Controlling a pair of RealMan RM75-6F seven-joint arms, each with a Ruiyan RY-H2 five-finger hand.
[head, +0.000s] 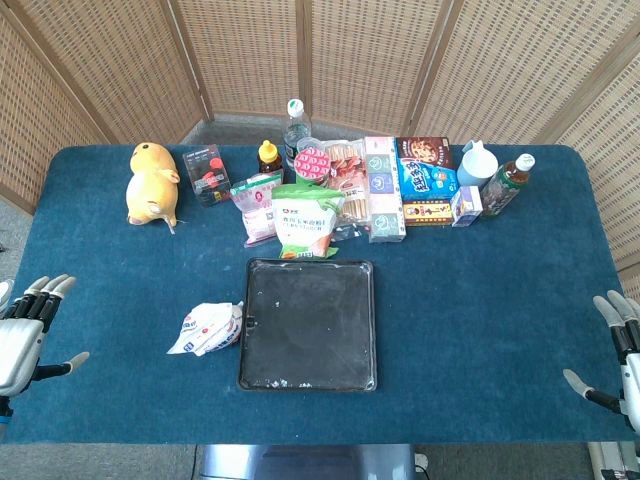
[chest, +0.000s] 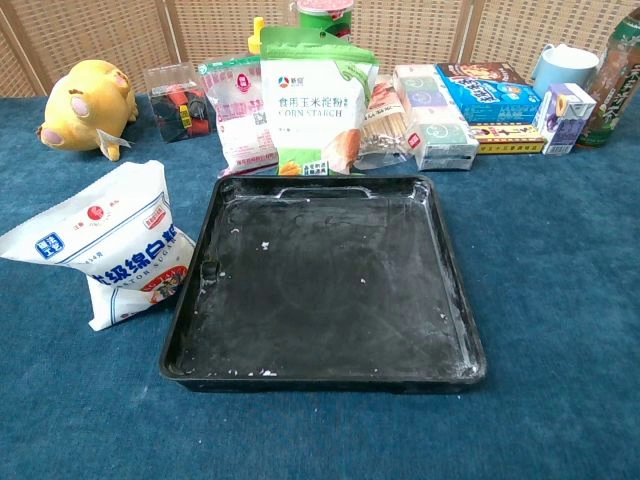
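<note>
Black baking tray (head: 308, 322) at table centre, white sugar bag (head: 206, 330) touching its left rim; both hands idle at the frame edges.

Left hand (head: 25, 325), lower left of the head view: fingers spread, holding nothing, well apart from the bag, its nearest item. Right hand (head: 620, 350), lower right: fingers likewise apart, empty. Neither hand shows in the chest view. Tray: shallow metal, rounded corners, raised rim, dusted with white specks. Bag: soft crinkled plastic, plump, leaning; a grip across its full middle would likely hold better than one at a slack corner. Upper row: yellow plush toy (head: 151, 184), glossy corn starch pouch (head: 307, 222), pink packet (head: 256, 205), stiff cardboard boxes (head: 425, 180), green-labelled bottle (head: 507, 185), all on blue cloth-covered table (head: 480, 300).
</note>
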